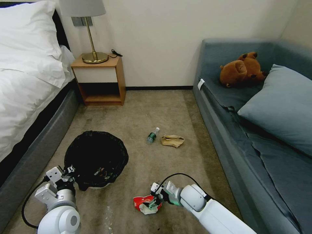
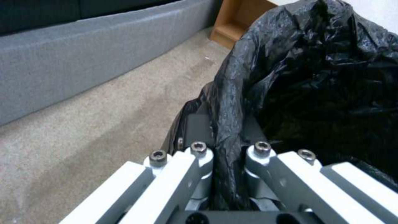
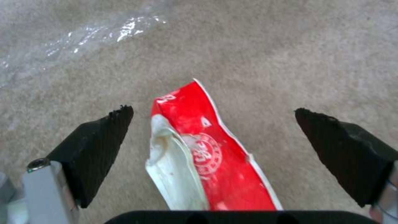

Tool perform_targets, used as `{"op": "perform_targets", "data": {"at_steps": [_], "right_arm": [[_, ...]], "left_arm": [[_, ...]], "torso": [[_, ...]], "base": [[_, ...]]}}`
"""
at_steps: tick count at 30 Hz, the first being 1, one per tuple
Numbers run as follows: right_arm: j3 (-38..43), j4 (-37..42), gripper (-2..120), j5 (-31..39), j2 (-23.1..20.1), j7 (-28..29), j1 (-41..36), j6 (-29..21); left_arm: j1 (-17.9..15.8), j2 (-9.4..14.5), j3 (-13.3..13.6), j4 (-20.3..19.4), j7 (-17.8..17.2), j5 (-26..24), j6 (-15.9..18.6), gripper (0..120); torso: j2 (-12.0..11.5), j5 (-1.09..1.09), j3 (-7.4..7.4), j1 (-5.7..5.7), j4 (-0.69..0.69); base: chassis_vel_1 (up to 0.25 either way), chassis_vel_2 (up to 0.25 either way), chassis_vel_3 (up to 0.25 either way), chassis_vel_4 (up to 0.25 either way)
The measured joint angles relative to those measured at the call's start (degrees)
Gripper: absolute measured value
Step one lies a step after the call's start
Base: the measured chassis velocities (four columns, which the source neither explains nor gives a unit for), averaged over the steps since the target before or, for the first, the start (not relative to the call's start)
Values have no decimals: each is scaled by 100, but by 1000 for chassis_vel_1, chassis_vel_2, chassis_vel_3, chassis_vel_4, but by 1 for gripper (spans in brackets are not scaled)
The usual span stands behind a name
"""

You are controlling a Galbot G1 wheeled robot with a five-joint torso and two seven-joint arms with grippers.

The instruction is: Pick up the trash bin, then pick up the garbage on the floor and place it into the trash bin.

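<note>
The trash bin [image 1: 96,159], white with a crinkled black bag over its rim, stands on the carpet at the left. My left gripper [image 1: 70,170] is shut on the near rim, with the black bag [image 2: 290,77] pinched between its fingers [image 2: 199,127]. A bit of printed wrapper [image 1: 102,172] lies inside the bin. My right gripper [image 1: 156,198] is low over the carpet and open, its black pads [image 3: 104,137] on either side of the crumpled red-and-white wrapper [image 3: 215,149] without touching it. Farther off lie the small green bottle [image 1: 152,135] and the brown paper bag [image 1: 172,140].
A bed [image 1: 29,84] with a grey base runs along the left. A wooden nightstand [image 1: 99,79] with a lamp stands at the back wall. A blue-grey sofa [image 1: 234,130] with a pillow and a plush toy fills the right. Open carpet lies between them.
</note>
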Motion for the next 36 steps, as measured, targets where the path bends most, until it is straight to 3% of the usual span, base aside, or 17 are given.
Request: {"op": "perform_targets", "data": {"at_steps": [21, 27, 34, 36], "right_arm": [[106, -773, 100, -272, 238, 26, -109, 621], [42, -1204, 100, -441, 281, -49, -39, 1021], [77, -1437, 100, -469, 345, -64, 37, 1078], [90, -1503, 91, -476, 344, -87, 70, 1109]], "left_arm": [[-3, 12, -2, 62, 0, -58, -25, 4], [-11, 16, -39, 49, -1, -61, -26, 4], [-8, 20, -54, 64, -3, -54, -43, 4], [-14, 15, -54, 64, -11, -59, -44, 4]], "torso": [[0, 0, 0, 0, -1], [0, 0, 0, 0, -1], [0, 0, 0, 0, 0], [0, 0, 0, 0, 0]], "base": [[0, 0, 0, 0], [0, 0, 0, 0], [0, 0, 0, 0], [0, 0, 0, 0]]}}
